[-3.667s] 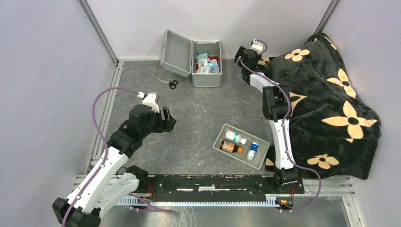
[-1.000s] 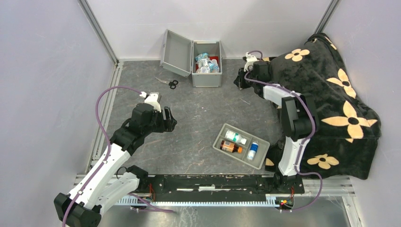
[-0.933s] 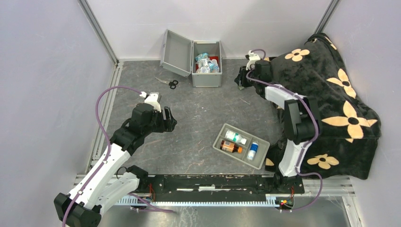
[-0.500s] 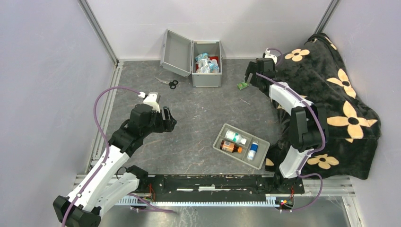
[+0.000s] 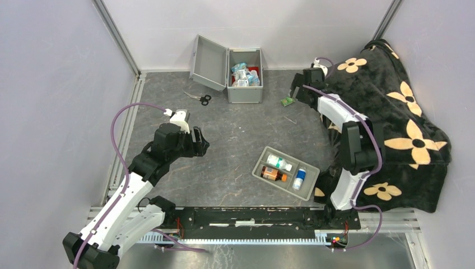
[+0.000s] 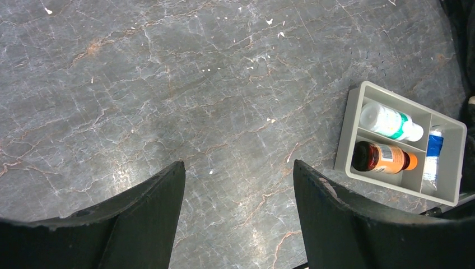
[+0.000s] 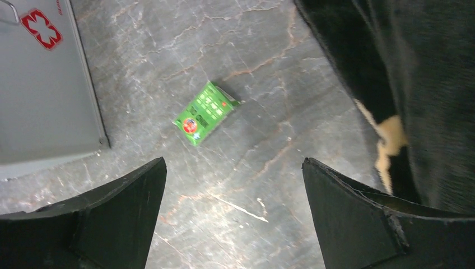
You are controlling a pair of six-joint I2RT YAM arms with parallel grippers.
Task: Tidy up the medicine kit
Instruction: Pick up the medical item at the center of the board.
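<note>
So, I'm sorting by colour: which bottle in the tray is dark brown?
The orange-labelled bottle in the tray; the green-banded bottle and blue-labelled bottle are white.

Both arms on my screen share one build. My left arm (image 5: pixel 126 189) and right arm (image 5: pixel 336 112) are white shell links joined by chunky black joint housings. A thin purple cable (image 5: pixel 112 131) loops off the left one from a small white connector cap (image 5: pixel 179 117), and a matching purple lead (image 5: pixel 381 159) runs along the right. Both bases bolt to a black rail (image 5: pixel 252 216). On the wrist feeds, the left fingers (image 6: pixel 143 224) and right fingers (image 7: pixel 112 224) are matte black, wedge-shaped plates with faintly scuffed edges.
</note>
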